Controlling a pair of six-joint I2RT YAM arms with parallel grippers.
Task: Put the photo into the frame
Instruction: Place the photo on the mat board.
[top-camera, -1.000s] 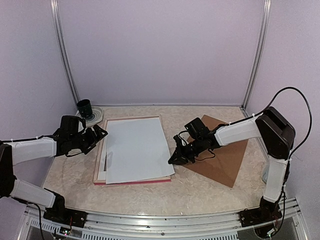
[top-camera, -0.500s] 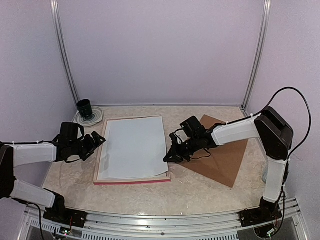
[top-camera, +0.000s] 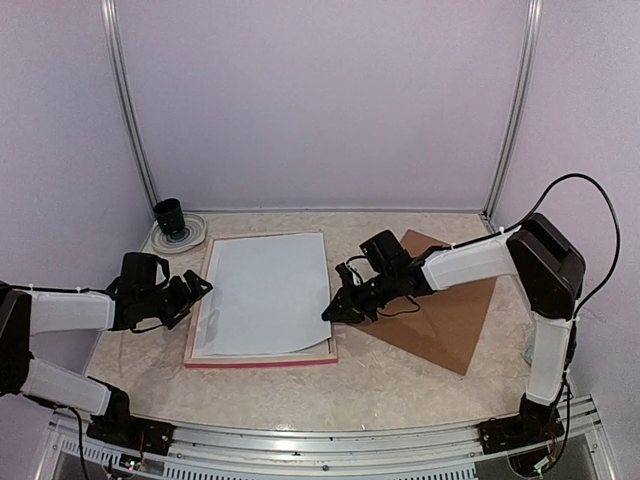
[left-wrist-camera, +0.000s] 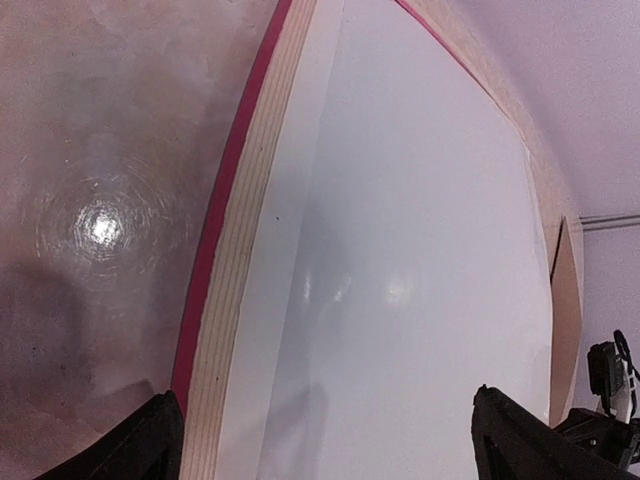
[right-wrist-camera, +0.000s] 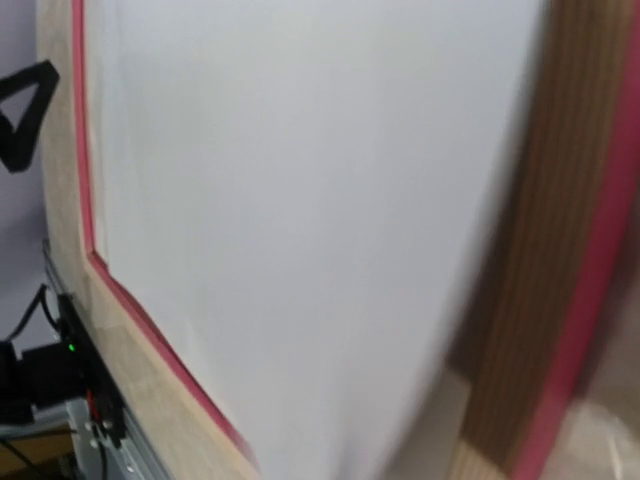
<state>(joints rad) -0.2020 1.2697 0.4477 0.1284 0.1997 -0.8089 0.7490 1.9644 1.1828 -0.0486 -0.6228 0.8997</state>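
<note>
Since the photo (top-camera: 265, 295) lies blank side up within the frame (top-camera: 258, 361), which itself rests pale back up on the table (top-camera: 400, 385), its long axis runs from the near edge away toward the far wall, matching the frame's. Its near right corner looks slightly bowed rather than flat. That corner is just beside the right gripper (top-camera: 334, 312), whose tip meets the sheet's right edge, so this arm is the nearer one. Whether its jaws are together, apart or pinching the paper, I cannot tell. The left gripper (top-camera: 191, 293) hovers off the frame's left rail with jaws wide apart, holding nothing. A brown backing board (top-camera: 450, 310) lies to the right, under the right arm.
</note>
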